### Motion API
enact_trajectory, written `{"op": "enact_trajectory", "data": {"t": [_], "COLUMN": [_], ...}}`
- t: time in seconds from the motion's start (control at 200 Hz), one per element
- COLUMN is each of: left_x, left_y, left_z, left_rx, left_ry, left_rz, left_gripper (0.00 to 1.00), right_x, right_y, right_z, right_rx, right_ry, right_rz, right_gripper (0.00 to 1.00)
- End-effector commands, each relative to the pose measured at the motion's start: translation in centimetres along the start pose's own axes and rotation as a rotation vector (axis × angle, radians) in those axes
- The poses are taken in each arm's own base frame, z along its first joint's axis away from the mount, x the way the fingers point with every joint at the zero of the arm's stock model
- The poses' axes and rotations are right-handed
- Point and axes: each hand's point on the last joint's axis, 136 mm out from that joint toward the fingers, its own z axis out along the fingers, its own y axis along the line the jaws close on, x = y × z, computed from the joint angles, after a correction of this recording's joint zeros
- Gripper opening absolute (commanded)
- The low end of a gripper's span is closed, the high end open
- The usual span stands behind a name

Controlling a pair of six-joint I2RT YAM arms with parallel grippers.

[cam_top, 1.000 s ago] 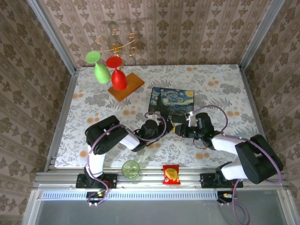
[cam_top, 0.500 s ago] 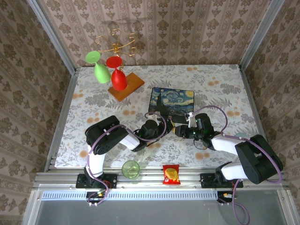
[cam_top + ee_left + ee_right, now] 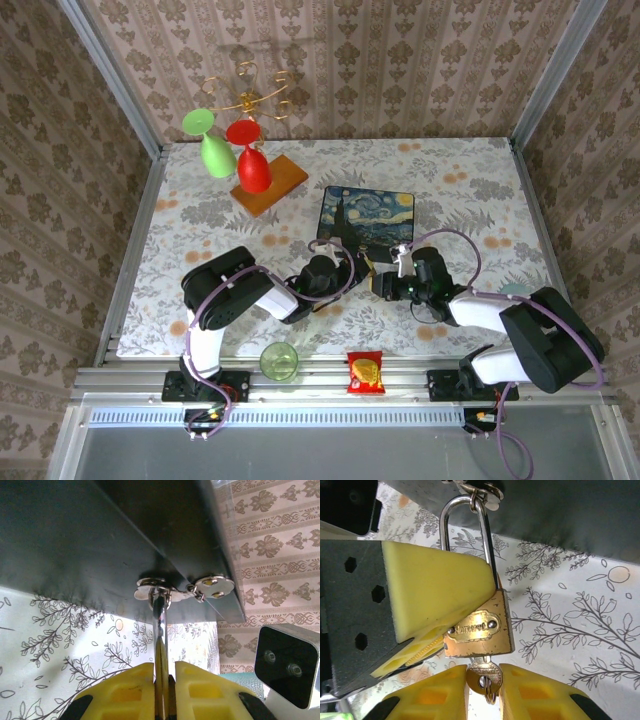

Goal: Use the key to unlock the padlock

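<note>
Left claw (image 3: 164, 672) clamps the padlock (image 3: 479, 627), which hangs from the box (image 3: 367, 215) hasp (image 3: 165, 587) at upper centre. Right claw (image 3: 483, 681) pinches the key (image 3: 480, 671).

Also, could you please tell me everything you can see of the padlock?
The padlock is small: a scuffed brass body with an oval nameplate and a silver shackle, closed and looped through the hasp of the dark box. The left gripper clamps it; a key sits in its keyhole, between the fingers of the right gripper.
</note>
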Motion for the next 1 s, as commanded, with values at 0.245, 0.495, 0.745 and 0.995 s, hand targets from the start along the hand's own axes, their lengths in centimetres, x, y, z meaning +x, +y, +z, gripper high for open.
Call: {"op": "enact_trajectory", "data": {"t": [0.245,0.495,0.745,0.995], "left_x": [-0.5,-0.6,-0.5,-0.6], "left_y": [-4.6,-4.7,-5.1,-5.2], "left_z": [-0.7,-1.0,-1.1,-1.1], "left_rx": [0.14,0.139,0.143,0.154], "left_ry": [-0.022,-0.026,-0.017,-0.019], "left_rz": [0.011,0.015,0.019,0.012], "left_gripper": [0.0,0.0,0.0,0.0], "right_x": [-1.1,-1.4,-2.1,-1.0], "right_y": [-3.6,-3.6,-2.8,-2.4], "right_z": [-0.9,-1.3,-1.1,0.7], "right_rx": [0.28,0.402,0.538,0.558], "right_ry": [-0.05,-0.075,-0.101,-0.037], "right_rz": [-0.078,-0.188,-0.349,-0.45], "right_gripper": [0.21,0.34,0.31,0.27]}}
